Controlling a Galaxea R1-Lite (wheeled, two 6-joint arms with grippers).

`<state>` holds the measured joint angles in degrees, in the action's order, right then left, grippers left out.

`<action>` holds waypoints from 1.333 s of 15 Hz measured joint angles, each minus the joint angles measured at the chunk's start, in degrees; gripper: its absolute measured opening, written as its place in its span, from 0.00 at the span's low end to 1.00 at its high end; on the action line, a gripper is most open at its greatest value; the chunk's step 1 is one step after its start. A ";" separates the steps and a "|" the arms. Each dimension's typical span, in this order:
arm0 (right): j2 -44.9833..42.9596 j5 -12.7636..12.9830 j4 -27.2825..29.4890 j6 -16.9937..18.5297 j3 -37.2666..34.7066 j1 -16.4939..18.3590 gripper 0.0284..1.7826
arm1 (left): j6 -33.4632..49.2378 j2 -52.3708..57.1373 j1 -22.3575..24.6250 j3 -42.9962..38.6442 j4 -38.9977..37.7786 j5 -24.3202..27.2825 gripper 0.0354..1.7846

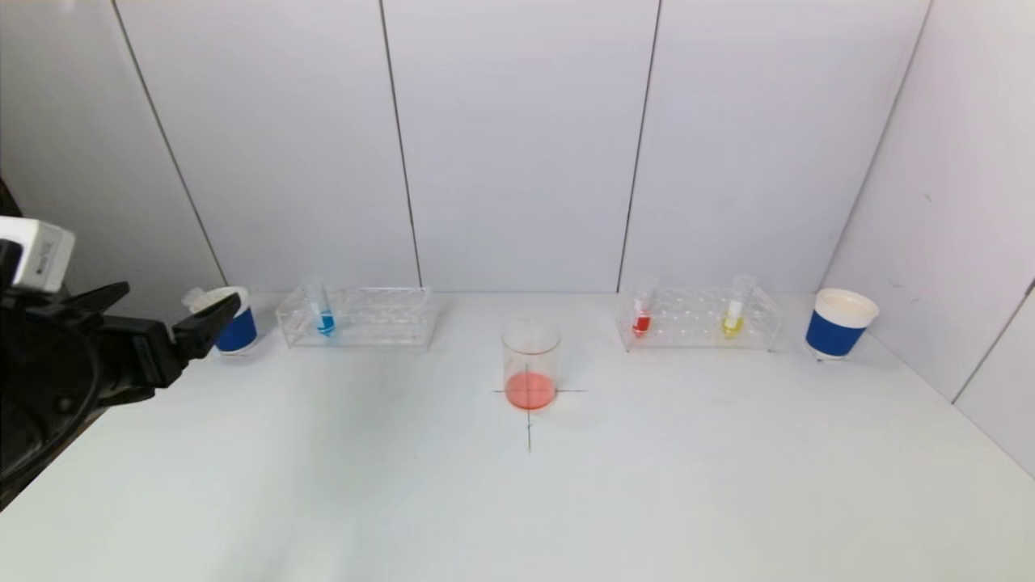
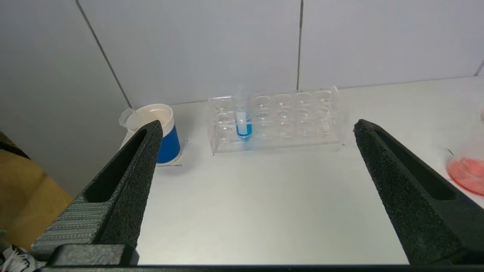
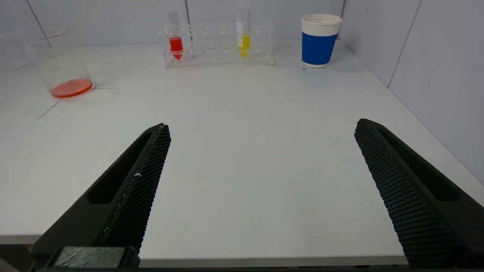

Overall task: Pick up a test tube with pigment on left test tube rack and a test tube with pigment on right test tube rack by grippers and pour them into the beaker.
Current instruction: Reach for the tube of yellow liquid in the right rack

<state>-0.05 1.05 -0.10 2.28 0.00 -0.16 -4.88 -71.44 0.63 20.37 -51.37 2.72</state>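
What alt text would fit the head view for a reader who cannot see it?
A beaker holding red liquid stands mid-table between two clear racks: the left rack holds a blue tube, the right rack a red tube and a yellow tube. The open left hand hovers at the left edge.

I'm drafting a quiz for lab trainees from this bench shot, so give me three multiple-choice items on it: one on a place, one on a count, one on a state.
1. Where does the beaker stand?
A. Between the two racks, nearer the robot
B. Inside the left rack
C. Beside the right cup

2. How many pigment tubes are in the right rack?
A. None
B. Two
C. Five

3. How is the left gripper?
A. Shut on the blue tube
B. Shut, empty
C. Open, empty

Key:
1 A: the beaker sits on the table cross mark, between the left rack and the right rack.
2 B: the red tube and the yellow tube stand there.
3 C: the left gripper has its fingers spread, with the blue tube still racked.
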 joint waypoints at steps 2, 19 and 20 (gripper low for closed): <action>0.00 0.00 0.02 0.00 0.00 0.00 0.99 | -0.11 7.57 -0.15 -4.25 2.12 0.26 0.99; 0.00 0.00 0.02 0.00 0.00 0.00 0.99 | 1.55 70.36 -0.37 -15.47 55.53 1.46 0.99; 0.00 0.00 0.05 -0.02 0.00 -0.02 0.99 | 1.44 70.80 -0.39 -17.53 52.85 0.45 0.99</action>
<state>-0.05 1.05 -0.05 2.26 0.00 -0.18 -3.44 -0.63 0.24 2.84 1.48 3.17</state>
